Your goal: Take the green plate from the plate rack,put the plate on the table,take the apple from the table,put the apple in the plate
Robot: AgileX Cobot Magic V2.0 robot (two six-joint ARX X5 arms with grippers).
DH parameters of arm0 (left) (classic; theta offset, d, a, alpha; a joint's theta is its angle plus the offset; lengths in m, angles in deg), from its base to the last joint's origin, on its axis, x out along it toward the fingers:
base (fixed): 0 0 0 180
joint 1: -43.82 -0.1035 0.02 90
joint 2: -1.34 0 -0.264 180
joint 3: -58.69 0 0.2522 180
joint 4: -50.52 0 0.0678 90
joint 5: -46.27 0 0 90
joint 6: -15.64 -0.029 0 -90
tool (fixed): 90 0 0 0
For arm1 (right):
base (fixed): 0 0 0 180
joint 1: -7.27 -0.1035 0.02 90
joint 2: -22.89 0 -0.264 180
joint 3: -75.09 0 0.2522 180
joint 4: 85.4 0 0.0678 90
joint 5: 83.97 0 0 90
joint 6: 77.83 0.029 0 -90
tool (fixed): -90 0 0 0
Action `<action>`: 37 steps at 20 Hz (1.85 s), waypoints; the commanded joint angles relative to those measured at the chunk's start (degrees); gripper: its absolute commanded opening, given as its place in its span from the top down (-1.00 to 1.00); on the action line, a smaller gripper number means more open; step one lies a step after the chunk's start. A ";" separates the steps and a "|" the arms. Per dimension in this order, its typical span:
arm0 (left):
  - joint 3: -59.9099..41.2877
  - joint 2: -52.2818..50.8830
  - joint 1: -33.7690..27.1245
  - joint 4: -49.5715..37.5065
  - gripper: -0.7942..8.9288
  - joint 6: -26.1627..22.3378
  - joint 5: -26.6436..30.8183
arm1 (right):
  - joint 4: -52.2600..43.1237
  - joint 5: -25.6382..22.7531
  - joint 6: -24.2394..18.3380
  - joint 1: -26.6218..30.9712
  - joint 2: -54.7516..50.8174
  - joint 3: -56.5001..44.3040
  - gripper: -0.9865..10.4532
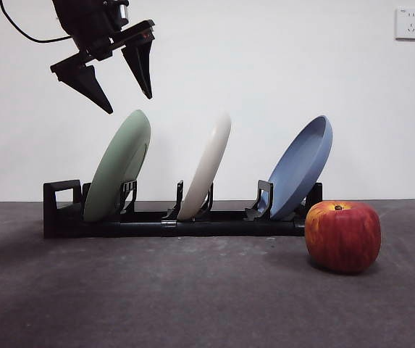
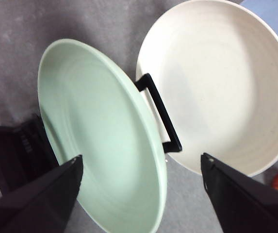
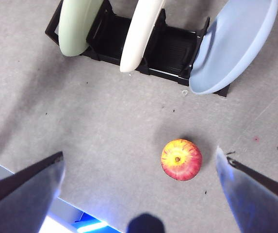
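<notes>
Rack, L end: green plate (image 1: 119, 168) stands tilted in the first slot of the plate rack (image 1: 171, 219), just beside the squared loop handle (image 1: 61, 196).
Above it: left gripper (image 1: 128, 102) hangs over the plate's top rim, jaws spread wide, not touching.
Mid rack: cream-white plate (image 1: 207, 165), same lean, next slot along; nearest neighbour to the green one.
R end of rack: blue plate (image 1: 303, 167), tilted, its rim over the apple side.
Far R: apple (image 1: 342, 235) on the table (image 1: 193, 297), just in front of the rack's end, stem up.
Wall: white socket (image 1: 409, 23), top R.
Left wrist view: black upright holder (image 2: 160, 114) between green and cream plates.
Right wrist view only: right gripper (image 3: 139, 170) high over the table, jaws wide apart, apple between them but well below.
</notes>
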 commanded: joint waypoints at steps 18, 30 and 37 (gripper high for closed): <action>-0.11 3.65 0.11 -2.84 0.56 -0.90 -1.88 | -1.46 -0.42 0.83 -0.11 0.44 0.22 -0.22; -0.04 3.58 0.11 -2.69 0.86 -1.33 -4.33 | -1.55 -0.42 0.83 -0.11 0.44 0.22 -0.22; 12.44 3.52 0.81 1.62 0.85 -1.11 -8.66 | -1.66 -0.44 0.81 -0.11 0.44 0.22 -0.22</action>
